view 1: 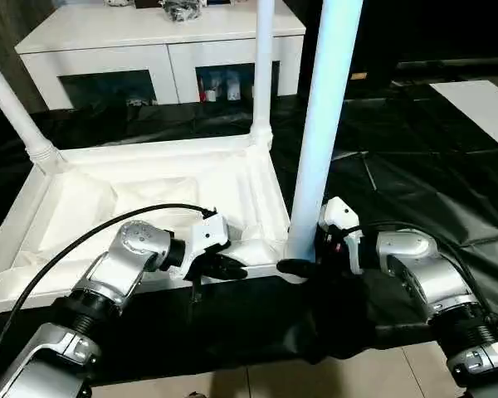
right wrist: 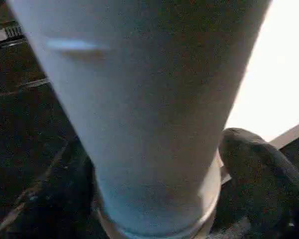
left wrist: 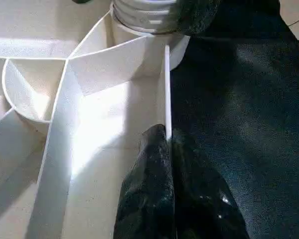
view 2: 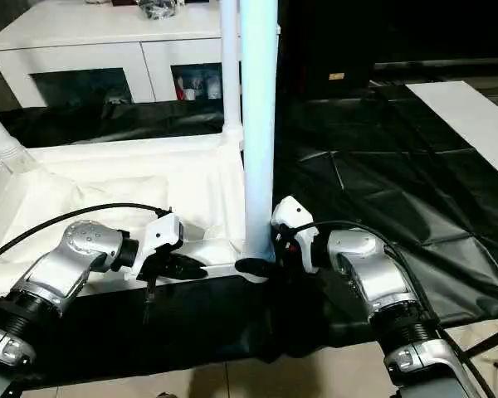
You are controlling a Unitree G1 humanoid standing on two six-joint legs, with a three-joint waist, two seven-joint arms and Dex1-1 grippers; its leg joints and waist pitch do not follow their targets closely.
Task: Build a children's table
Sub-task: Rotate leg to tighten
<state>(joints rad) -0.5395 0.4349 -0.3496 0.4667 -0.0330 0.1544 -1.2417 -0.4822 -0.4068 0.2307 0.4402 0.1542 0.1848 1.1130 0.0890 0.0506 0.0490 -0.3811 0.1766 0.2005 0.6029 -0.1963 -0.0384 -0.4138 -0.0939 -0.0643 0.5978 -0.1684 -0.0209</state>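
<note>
The white tabletop (view 1: 149,153) lies upside down on a black sheet, ribs up. Three white legs stand in its corner sockets: far left (view 1: 12,108), far right (view 1: 263,66) and near right (view 1: 328,124). My left gripper (view 1: 224,267) is shut on the thin near rim wall (left wrist: 167,89), a little left of the near-right socket. In the left wrist view its fingers (left wrist: 149,189) pinch that wall from both sides. My right gripper (view 1: 303,262) sits at the very foot of the near-right leg (right wrist: 149,109), wrapped round it just above the socket collar.
A white cabinet with dark glass doors (view 1: 149,41) stands behind the tabletop. A flat white board (view 1: 481,104) lies at the far right on the black sheet (view 1: 415,182). Pale floor tiles (view 1: 257,381) show at the near edge. A black cable runs along my left forearm.
</note>
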